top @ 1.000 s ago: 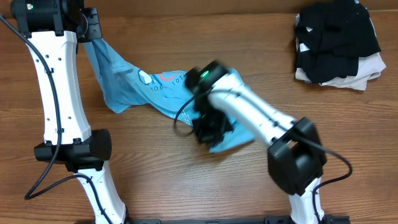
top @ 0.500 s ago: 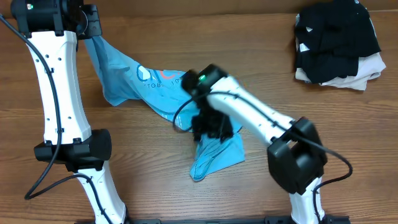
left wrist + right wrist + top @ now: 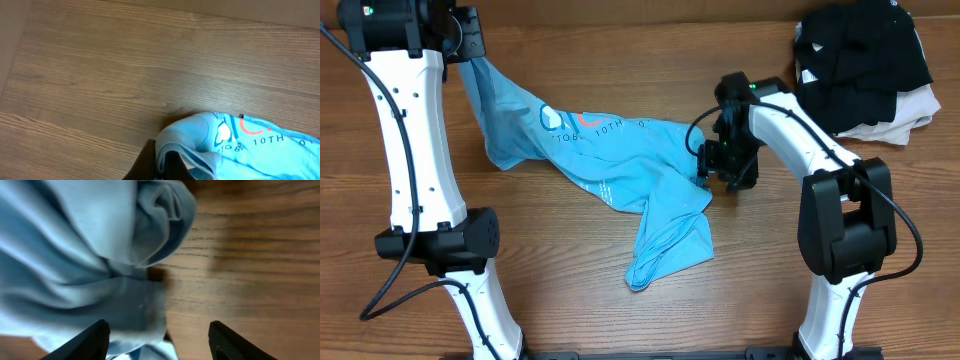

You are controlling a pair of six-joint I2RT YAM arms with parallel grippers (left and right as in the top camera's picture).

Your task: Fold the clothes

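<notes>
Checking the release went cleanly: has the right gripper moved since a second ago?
Yes. Seen from overhead, the right gripper has swung right, toward the pile of black garments, and now sits open at the T-shirt's right edge.

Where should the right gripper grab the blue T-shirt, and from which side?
On the T-shirt, probably the bunched right edge, coming in low from the right. The cloth there is rolled into a thick fold that rises off the table, so it can be pinched. The open right gripper sits just beside it, and the left gripper holds the opposite corner.
</notes>
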